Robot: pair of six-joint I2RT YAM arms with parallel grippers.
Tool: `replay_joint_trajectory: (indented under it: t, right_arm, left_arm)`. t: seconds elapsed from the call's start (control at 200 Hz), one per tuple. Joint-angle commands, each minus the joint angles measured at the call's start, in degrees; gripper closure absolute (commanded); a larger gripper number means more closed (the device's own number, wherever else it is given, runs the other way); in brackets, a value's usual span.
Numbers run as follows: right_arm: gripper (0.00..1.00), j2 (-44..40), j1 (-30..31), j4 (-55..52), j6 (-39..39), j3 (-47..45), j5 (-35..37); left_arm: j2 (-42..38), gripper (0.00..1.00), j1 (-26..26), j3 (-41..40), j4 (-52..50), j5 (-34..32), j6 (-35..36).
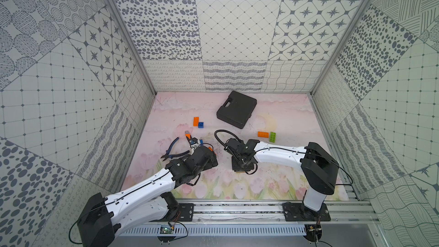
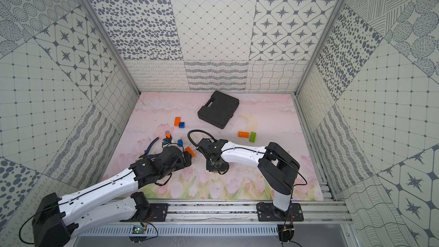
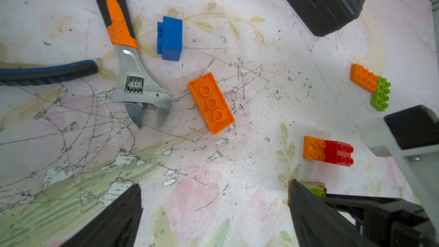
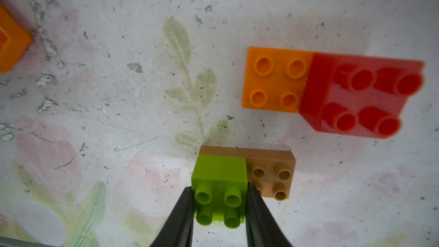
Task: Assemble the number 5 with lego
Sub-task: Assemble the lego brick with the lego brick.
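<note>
Our right gripper (image 4: 219, 190) is clamped on the green square brick (image 4: 221, 174), the jaws pressing two opposite side walls, studs up. That brick sits on one end of the brown long brick (image 4: 270, 172), whose other four studs stand bare just outside one jaw. The brown brick's long axis runs crosswise to the gripper, along the line from jaw to jaw. We cannot tell whether the green one is pressed fully home.

Ahead of the jaw tips, apart from the brown brick, lies an orange long brick (image 4: 275, 79) with a red square brick (image 4: 361, 96) stacked on one end. Its studs face up and its long axis is nearly parallel to the brown one's.

Our left gripper (image 3: 215, 184) stands wide open and holds nothing. Ahead of its gap lies an upturned orange brick (image 3: 211, 103), hollow underside up, long axis slanted across the gripper's forward line. Farther ahead, a blue brick (image 3: 169, 38) rests on its side, studs pointing toward the handle of the adjustable wrench (image 3: 142, 96).

Beyond our right gripper, toward the black case (image 1: 236, 109), a far orange brick (image 1: 263, 134) and a green long brick (image 1: 272, 137) touch, their long axes roughly at right angles.
</note>
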Motion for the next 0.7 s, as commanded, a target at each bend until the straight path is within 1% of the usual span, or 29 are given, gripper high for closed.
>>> replay_joint_trajectory:
  t: [0.0, 0.12, 0.3, 0.4, 0.48, 0.6, 0.695]
  right_arm:
    - [0.79, 10.9, 0.1, 2.8, -0.3, -7.9, -0.5]
    - [0.79, 8.8, -0.1, 4.2, -0.1, -8.6, -1.6]
    - [0.78, 3.6, -1.1, 4.3, -0.2, -8.0, -1.0]
    - [0.77, 1.3, -1.2, 4.2, -0.1, -8.3, 0.6]
    - [0.77, 1.8, -1.4, 4.5, -0.7, -8.7, 0.8]
    - [0.77, 5.5, -1.4, 3.6, -1.3, -8.1, -0.2]
    - [0.75, 4.3, -1.2, 3.3, -1.5, -7.2, -0.3]
  left_arm:
    - [-0.1, 0.0, 0.9, 0.7, -2.0, -1.8, -0.6]
    - [0.0, 0.0, 0.9, 1.1, -2.4, -2.0, -0.1]
    - [0.5, 0.0, 0.9, 1.6, -1.7, -1.1, 0.7]
    - [1.3, 0.0, 0.9, 2.5, -1.9, -0.9, 1.3]
    - [2.2, 0.0, 0.9, 2.8, -1.5, -0.4, 1.4]
    - [3.5, 0.0, 0.9, 3.3, -1.1, 0.2, 1.5]
    - [4.2, 0.0, 0.9, 4.1, -1.6, 0.2, 2.0]
